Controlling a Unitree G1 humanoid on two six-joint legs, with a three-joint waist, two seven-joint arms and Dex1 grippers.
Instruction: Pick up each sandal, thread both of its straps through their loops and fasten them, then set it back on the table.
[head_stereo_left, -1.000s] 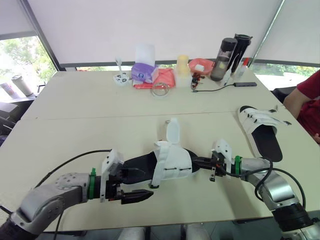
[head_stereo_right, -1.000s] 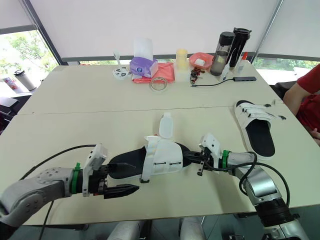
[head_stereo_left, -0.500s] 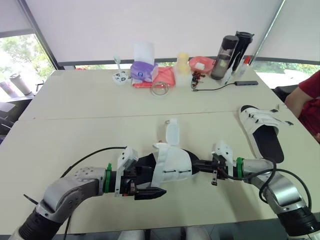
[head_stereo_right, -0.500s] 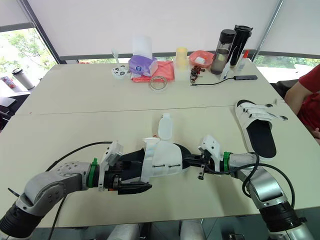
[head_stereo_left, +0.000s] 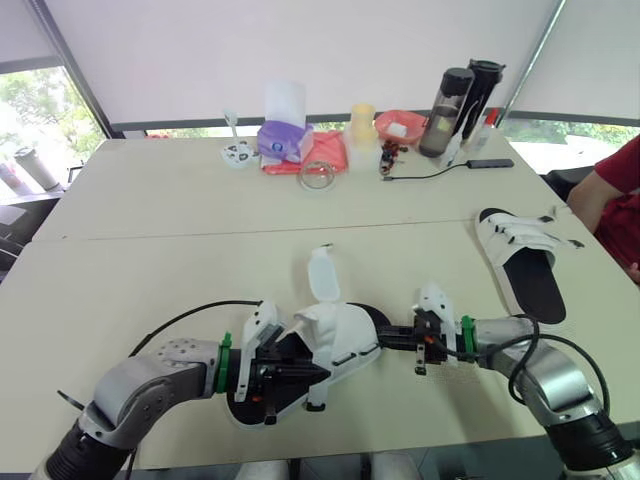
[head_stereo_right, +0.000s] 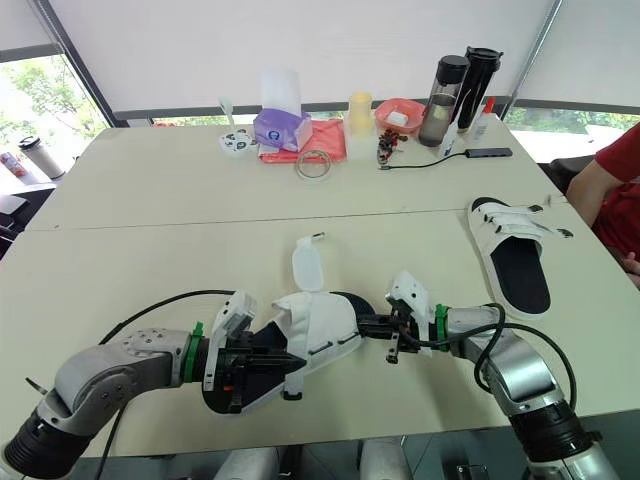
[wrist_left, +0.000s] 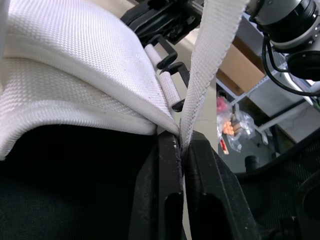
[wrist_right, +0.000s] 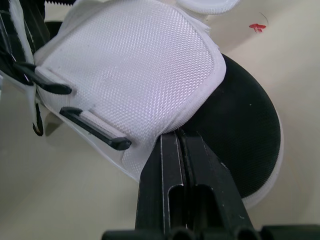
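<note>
"Where's the sandal?"

"At the front of the tabletop (head_stereo_left: 150, 200). The sandal (head_stereo_left: 345, 335) is strung between my two arms, long axis left to right along the near edge. The other sandal (head_stereo_left: 525, 265) lies well apart, far right."

"Pincers?"

"My right pincer (wrist_right: 181, 137) is clamped shut on the sandal's right end. My left pincer (wrist_left: 182, 145) is closed on a strap (wrist_left: 210, 60), with the loops (wrist_left: 167, 82) just beyond its tips. So left is the nearer arm for threading."

"Anything unclear?"

"The second strap (head_stereo_left: 322, 275) sticks up loose. I can't tell which loop the held strap belongs to, or whether the sandal rests on the tabletop."
</note>
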